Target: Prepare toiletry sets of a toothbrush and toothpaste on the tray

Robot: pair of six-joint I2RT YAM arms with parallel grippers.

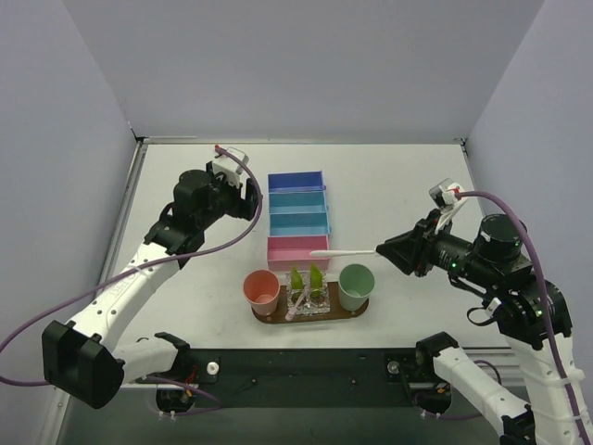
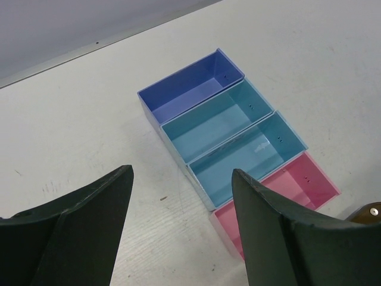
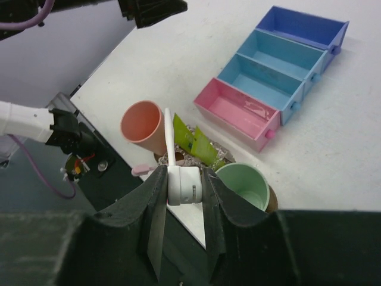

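While the right gripper (image 3: 181,177) is clamped on the head end of the slim white toothbrush (image 3: 169,140), that brush hangs level in the air, clear of the tray, and in the top view its handle end reaches across the right wall of the pink rectangular bin (image 1: 296,248). The dark-brown oval wooden tray (image 1: 269,318) lies on the white worktop (image 1: 398,176) just in front of that bin. On it a salmon cup (image 1: 261,289) and a mint-green cup (image 1: 356,286) flank a clear plastic holder (image 1: 309,300), with two yellow-green toothpaste tubes (image 1: 296,278) standing tilted in it. A pale pink toothbrush (image 3: 140,170) shows beside the salmon cup. The left gripper (image 2: 181,173) hovers with its fingers wide apart and holds nothing, near the row of blue, teal and pink bins.
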